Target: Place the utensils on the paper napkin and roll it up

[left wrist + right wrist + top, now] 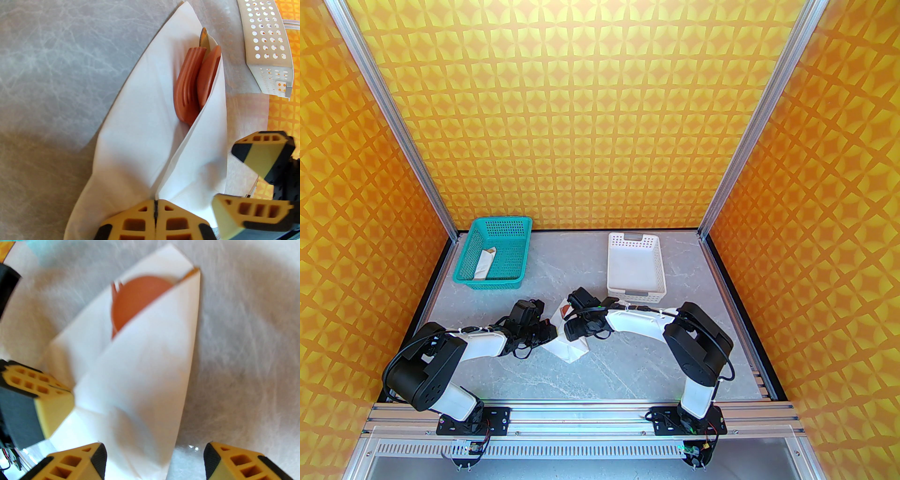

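The grey marbled surface (628,370) carries a white basket (635,291) near its far edge and a teal basket (465,253) at its far left corner, with a slim white paper tube (483,265) inside. Neither looks part of the job.

The paper napkin (140,131) lies about mid-surface, slightly toward the near edge, between the two arms. One side is folded across, so it makes a loose cone, not a roll.

The left hand (155,204) has its fingers pressed together at the point where the folds meet, apparently pinching the paper there. The right hand (154,447) stands wide apart and holds nothing, straddling the napkin's right edge.

Inside the fold lie all three utensils: the spoon (138,301), the fork (187,86) and the knife (204,38) (only its tip shows).

So the placing looks done and the first wrap is on. What seems left is rolling the bundle over the remaining flap until it closes snugly.
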Controlling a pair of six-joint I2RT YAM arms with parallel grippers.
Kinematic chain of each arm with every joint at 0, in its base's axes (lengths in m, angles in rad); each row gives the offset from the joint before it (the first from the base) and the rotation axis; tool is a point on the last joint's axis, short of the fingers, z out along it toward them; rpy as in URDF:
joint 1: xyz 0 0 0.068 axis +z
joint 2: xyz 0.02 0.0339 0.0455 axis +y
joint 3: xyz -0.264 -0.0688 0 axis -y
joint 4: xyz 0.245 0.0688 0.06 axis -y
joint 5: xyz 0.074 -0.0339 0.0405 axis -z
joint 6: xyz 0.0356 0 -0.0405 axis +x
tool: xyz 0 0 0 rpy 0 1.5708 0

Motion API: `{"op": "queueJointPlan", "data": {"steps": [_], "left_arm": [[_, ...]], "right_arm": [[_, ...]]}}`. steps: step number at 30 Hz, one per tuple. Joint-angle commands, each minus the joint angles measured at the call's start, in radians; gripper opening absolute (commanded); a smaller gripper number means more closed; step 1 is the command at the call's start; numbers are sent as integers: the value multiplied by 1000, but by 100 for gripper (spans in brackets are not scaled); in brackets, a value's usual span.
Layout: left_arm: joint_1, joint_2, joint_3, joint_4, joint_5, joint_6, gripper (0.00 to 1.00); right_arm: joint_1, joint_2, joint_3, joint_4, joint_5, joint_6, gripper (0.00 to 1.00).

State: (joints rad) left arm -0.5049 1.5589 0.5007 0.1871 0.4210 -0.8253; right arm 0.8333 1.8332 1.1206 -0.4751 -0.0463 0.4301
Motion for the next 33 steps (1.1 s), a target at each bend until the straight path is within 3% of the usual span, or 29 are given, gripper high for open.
{"op": "queueJointPlan", "data": {"steps": [1, 17, 33], "left_arm": [[-3, 40, -12, -130, -45, 26, 0], [-3, 36, -13, -133, -45, 28, 0], [-4, 35, -13, -138, -48, 29, 0]], "right_arm": [[12, 25, -12, 6, -19, 12, 73], [26, 43, -49, 1, -18, 19, 70], [10, -93, -38, -35, -18, 10, 73]]}}
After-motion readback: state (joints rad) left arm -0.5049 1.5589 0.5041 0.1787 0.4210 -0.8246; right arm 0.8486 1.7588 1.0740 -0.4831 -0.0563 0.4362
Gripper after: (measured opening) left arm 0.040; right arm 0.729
